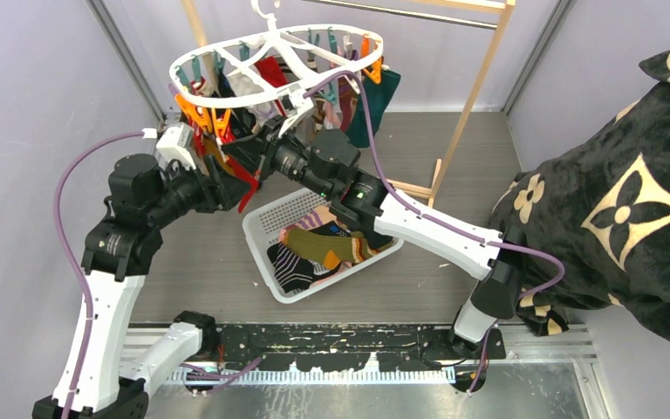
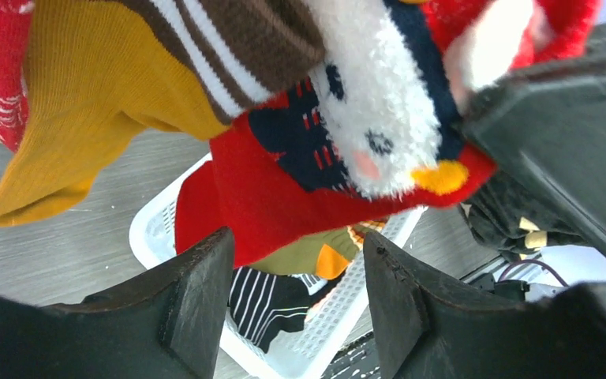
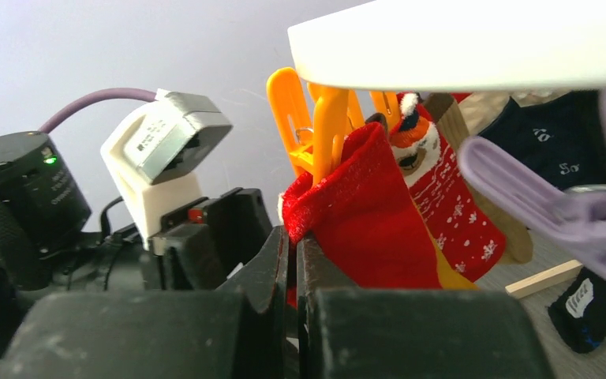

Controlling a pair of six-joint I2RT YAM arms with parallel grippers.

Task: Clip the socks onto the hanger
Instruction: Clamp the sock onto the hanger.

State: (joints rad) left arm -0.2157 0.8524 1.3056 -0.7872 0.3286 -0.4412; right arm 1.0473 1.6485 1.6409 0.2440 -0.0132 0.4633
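The white oval hanger (image 1: 275,65) hangs at the back with several socks pegged under it. My right gripper (image 3: 293,245) is shut on the edge of a red fluffy sock (image 3: 371,213), whose top sits at an orange peg (image 3: 323,134) under the ring (image 3: 473,43). My left gripper (image 2: 296,292) is open and empty just below the same red penguin-patterned sock (image 2: 284,197), beside a hanging mustard sock (image 2: 79,103). In the top view both grippers, left (image 1: 231,179) and right (image 1: 262,144), meet under the hanger's left side.
A white mesh basket (image 1: 262,253) with several more socks, one black-and-white striped (image 2: 272,304), stands on the table below the hanger. A wooden rack frame (image 1: 475,96) stands behind. A black plush blanket (image 1: 611,201) fills the right side. A purple peg (image 3: 552,213) hangs close on the right.
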